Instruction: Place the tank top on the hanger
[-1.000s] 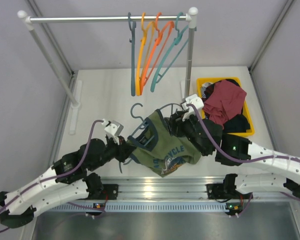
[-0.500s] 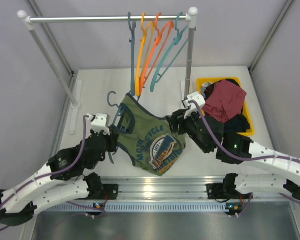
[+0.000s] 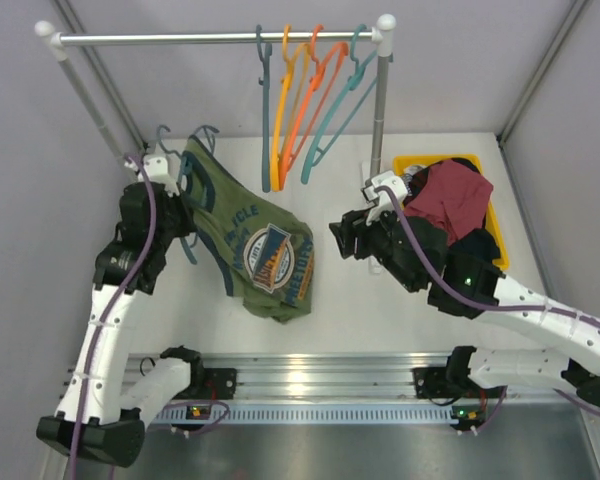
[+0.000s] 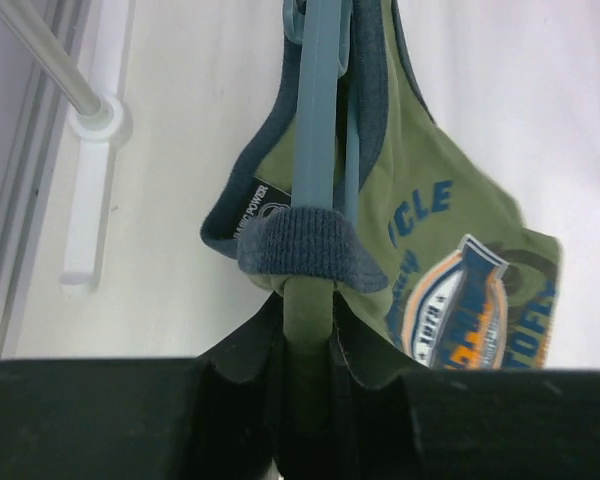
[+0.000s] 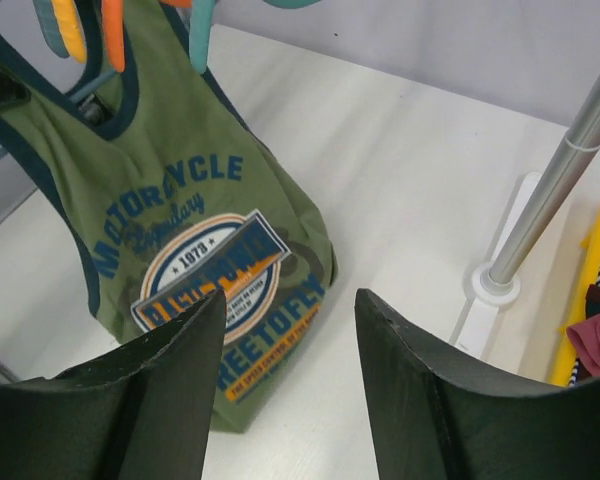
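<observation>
The left gripper [image 4: 305, 322] is clenched on the hanger [image 4: 316, 120], the tank top [image 3: 265, 250] hanging from it (strap looped over the bar). The right gripper [image 5: 290, 300] is released, fingers spread.

hanger [image 4: 318, 120]: arms only partly covered by the top [image 3: 255, 240]; hook cut off by upper edge, left wrist view.
top hem: partly behind right end effector [image 5: 290, 302], right wrist view.
label [image 4: 253, 203]: print too small to read.
</observation>
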Controlling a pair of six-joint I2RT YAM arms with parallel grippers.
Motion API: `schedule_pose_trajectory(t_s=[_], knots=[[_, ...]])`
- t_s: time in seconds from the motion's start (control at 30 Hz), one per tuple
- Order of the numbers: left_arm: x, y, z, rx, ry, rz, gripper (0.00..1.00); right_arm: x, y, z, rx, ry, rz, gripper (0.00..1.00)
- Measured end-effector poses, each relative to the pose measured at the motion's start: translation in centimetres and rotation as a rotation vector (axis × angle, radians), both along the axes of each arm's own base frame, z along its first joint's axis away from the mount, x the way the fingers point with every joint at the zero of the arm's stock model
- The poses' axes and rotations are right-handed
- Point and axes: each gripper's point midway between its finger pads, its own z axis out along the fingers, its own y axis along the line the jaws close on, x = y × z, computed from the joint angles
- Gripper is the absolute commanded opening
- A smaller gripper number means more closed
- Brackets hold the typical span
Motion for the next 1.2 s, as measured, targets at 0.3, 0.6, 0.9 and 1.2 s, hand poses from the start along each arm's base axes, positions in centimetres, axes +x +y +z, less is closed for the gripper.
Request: schedule_pose_trajectory(t_s=[0.3,0.6,0.9,1.2], knots=[[2.8,2.4,9.9,-0.077,-0.169,0.011,0.00,0.6,-0.2,0.9,0.009,0.000,0.026,0.54],[1.2,2.6,15.5,-0.084,-0.204,0.024,0.00,0.8,-0.3,1.0,0.009,0.004,0.053,0.54],[1.0,3.1,18.5,-0.045,-0.195,0.035,0.00,0.2,0.3,1.1,0.019,0.013,0.101,0.54],[3.7,4.1,18.8,0.035,-0.156,0.049,0.00,-0.2,0.6,1.2,0.027,0.014,0.128,0.54]])
